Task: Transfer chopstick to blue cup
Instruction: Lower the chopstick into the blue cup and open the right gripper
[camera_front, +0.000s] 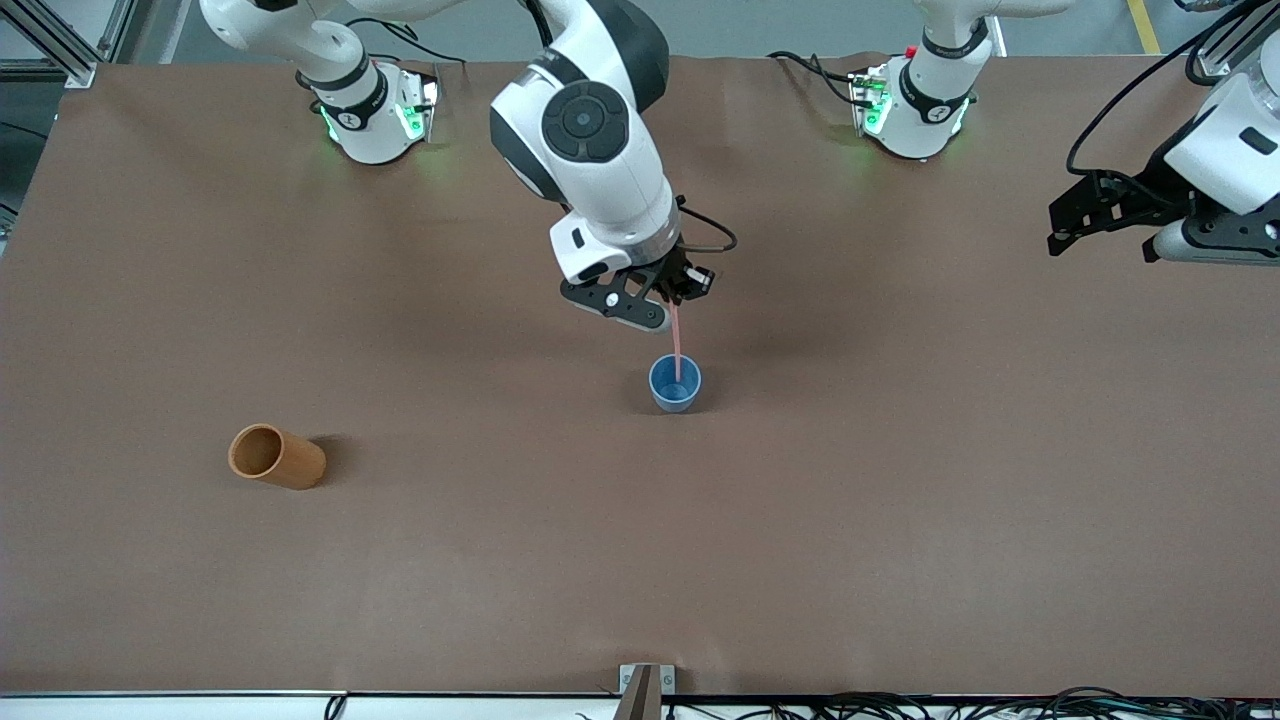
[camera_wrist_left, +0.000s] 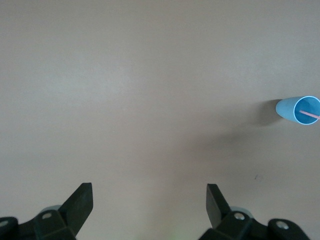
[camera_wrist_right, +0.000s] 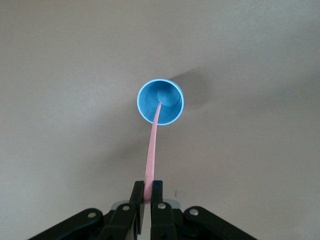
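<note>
The blue cup (camera_front: 675, 384) stands mid-counter, well clear of every edge. My right pincer (camera_front: 676, 297) hangs straight over it, clamped on the chopstick's (camera_front: 677, 345) top; its long axis runs down, tip already inside the rim. My left pincer (camera_front: 1100, 212), fingers apart, waits over the counter's left-arm edge.

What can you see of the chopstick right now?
The chopstick is one thin, straight, smooth pink stick. Its upper end is pinched between the shut fingers of the right gripper, which is over the blue cup. It hangs nearly upright, and its lower end is already inside the cup, reaching down toward the bottom. Whether the tip touches the bottom cannot be told.
</note>
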